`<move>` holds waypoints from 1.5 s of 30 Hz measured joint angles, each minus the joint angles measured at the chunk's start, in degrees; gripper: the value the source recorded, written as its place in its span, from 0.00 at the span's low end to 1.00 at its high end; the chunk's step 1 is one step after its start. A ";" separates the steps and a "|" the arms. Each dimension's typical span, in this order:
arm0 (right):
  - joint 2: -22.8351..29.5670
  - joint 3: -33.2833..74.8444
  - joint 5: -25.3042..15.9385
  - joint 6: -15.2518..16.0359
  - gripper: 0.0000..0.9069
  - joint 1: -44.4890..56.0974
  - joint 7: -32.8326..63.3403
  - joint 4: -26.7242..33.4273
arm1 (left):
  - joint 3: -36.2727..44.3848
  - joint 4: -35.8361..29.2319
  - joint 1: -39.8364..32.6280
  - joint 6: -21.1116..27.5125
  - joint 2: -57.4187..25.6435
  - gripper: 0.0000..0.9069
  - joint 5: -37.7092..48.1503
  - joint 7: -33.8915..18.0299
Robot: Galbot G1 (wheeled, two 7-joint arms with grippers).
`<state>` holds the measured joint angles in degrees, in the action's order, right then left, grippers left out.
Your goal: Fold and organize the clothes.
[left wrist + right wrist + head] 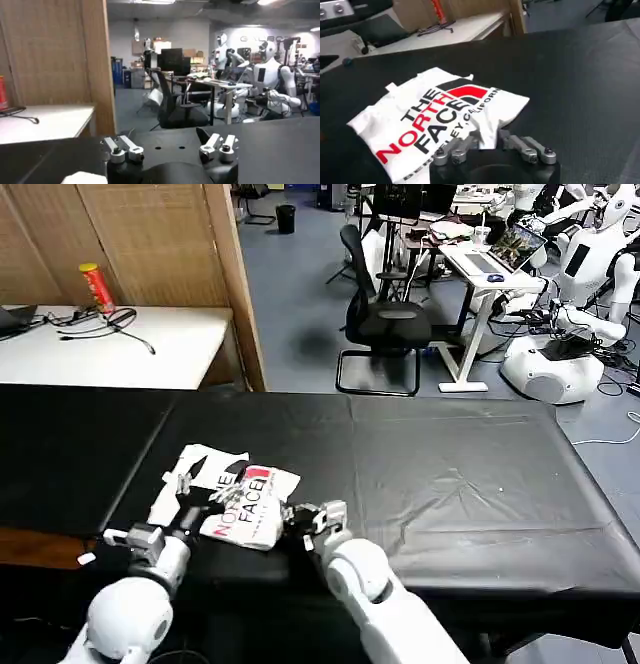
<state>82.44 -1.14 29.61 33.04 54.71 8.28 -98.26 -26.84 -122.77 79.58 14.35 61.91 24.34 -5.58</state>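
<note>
On the near left part of the black-covered desk (450, 474): white short-sleeved cotton T-shirt (235, 502) with black and red "THE NORTH FACE" print upward, bunched into a rough compact bundle, judged partly folded but not yet squared or put in place. Left claw (185, 506) at its left edge and right claw (303, 517) at its near right edge, both spread, gripping nothing. Head view for both arms flanking the shirt; right wrist view for the print and creases (437, 122) beyond its parted fingers (454, 153); left wrist view, aimed past it, for only a white corner (84, 178).
</note>
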 joint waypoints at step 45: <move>-18.28 25.99 -21.16 -42.15 0.97 34.46 1.75 -17.82 | -0.27 2.32 10.79 -9.38 3.97 0.97 -6.32 -5.74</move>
<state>64.15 24.86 8.45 -9.11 89.17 10.03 -116.08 -27.11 -120.45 90.38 4.96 65.88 18.03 -11.32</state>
